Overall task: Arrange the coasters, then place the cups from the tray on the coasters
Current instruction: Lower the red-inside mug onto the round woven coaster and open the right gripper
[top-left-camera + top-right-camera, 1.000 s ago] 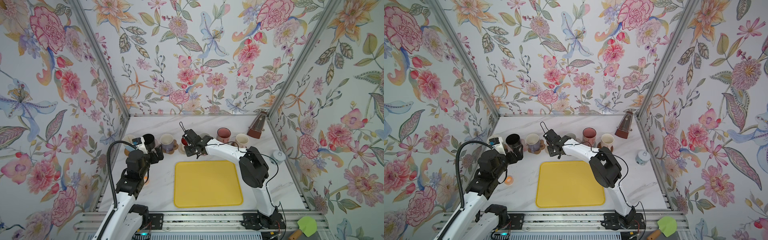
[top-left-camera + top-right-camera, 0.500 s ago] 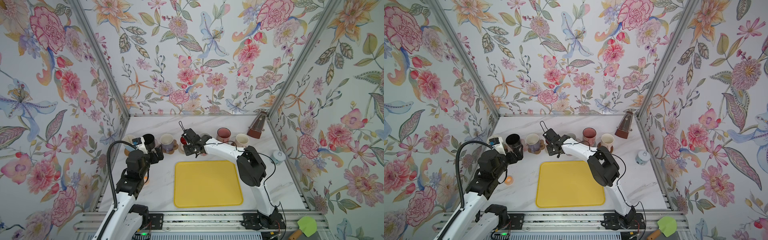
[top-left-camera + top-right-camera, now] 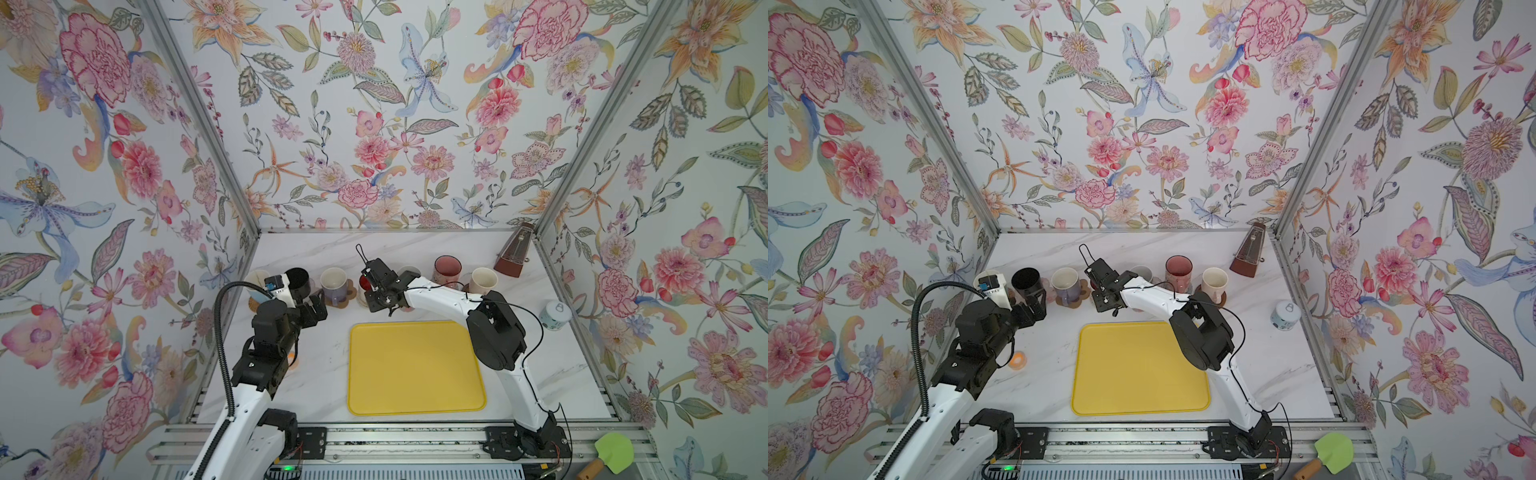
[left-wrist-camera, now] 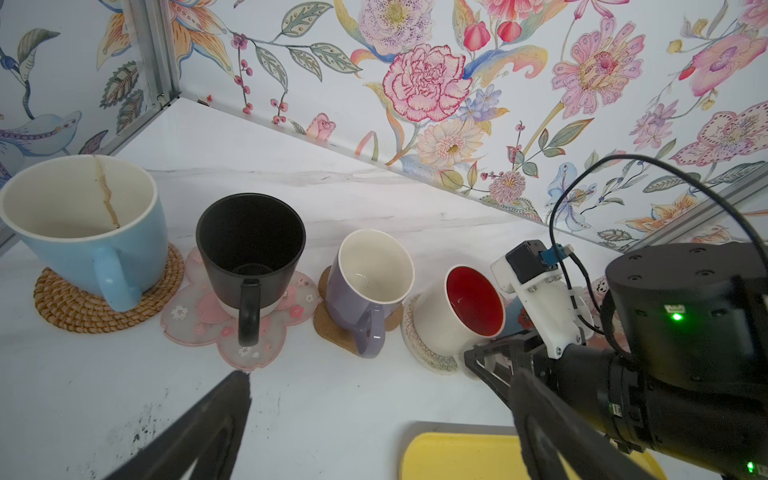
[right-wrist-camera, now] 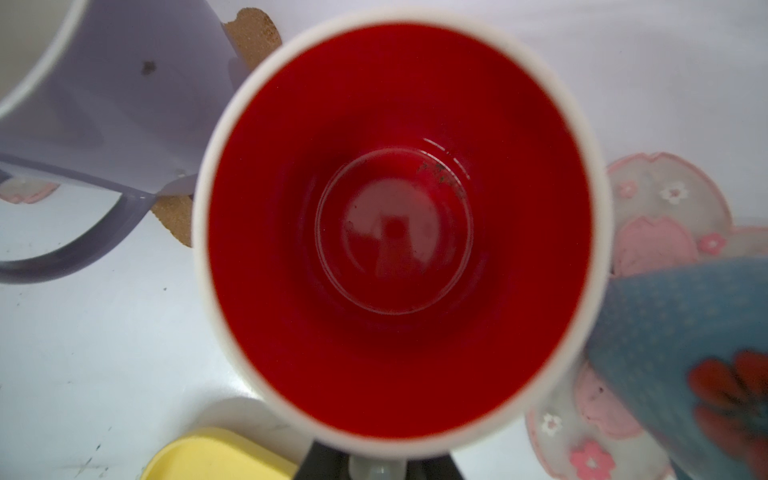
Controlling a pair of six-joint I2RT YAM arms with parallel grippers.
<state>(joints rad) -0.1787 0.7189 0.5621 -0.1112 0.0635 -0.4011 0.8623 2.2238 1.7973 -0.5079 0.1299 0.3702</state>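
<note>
Cups stand in a row on coasters at the back of the table. My right gripper (image 5: 376, 467) is shut on the handle of the white cup with red inside (image 4: 465, 316), which rests on the cream coaster (image 4: 424, 353). To its left are the purple cup (image 4: 365, 286) on the brown paw coaster (image 4: 332, 332), the black cup (image 4: 249, 249) on a pink flower coaster (image 4: 199, 328), and the blue cup (image 4: 83, 232) on the woven tan coaster (image 4: 62, 307). My left gripper (image 4: 382, 374) hangs open and empty in front of them. The yellow tray (image 3: 415, 368) holds nothing.
A dotted blue cup (image 5: 685, 353) on another pink flower coaster (image 5: 665, 208) stands right beside the held cup. Further right are a pink cup (image 3: 447, 268), a white cup (image 3: 483, 280), a metronome (image 3: 515, 257) and a white lidded jar (image 3: 555, 315). An orange ring (image 3: 1017, 359) lies under my left arm.
The right arm's elbow has drifted slightly left. The right gripper and the held cup have also shifted slightly left; the left gripper and the other cups stay where they were.
</note>
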